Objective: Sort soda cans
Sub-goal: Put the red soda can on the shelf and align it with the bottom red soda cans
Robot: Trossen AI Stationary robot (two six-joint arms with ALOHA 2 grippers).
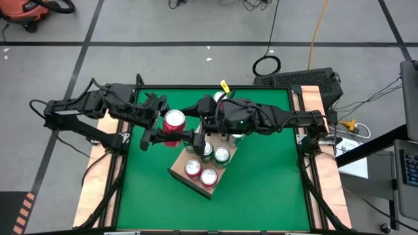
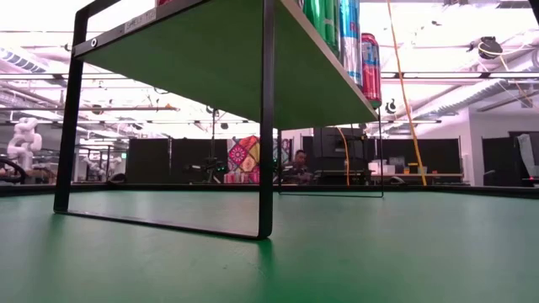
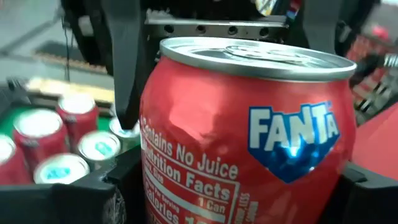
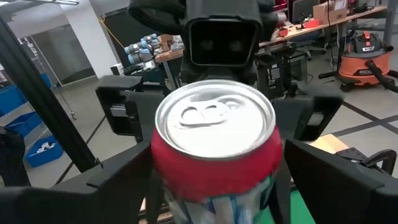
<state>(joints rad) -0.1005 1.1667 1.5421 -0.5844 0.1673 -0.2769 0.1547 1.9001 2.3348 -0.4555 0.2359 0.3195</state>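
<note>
The red Fanta can has a glossy painted metal body that catches highlights, and its top is bare silver metal, smooth and faintly brushed. The cans standing on the board show the same silver lids. The board looks like pale, matt wood. The tabletop is covered in a green, matt, cloth-like surface, edged by light wooden rails. The gripper fingers are dark, dull plastic or metal.
</note>
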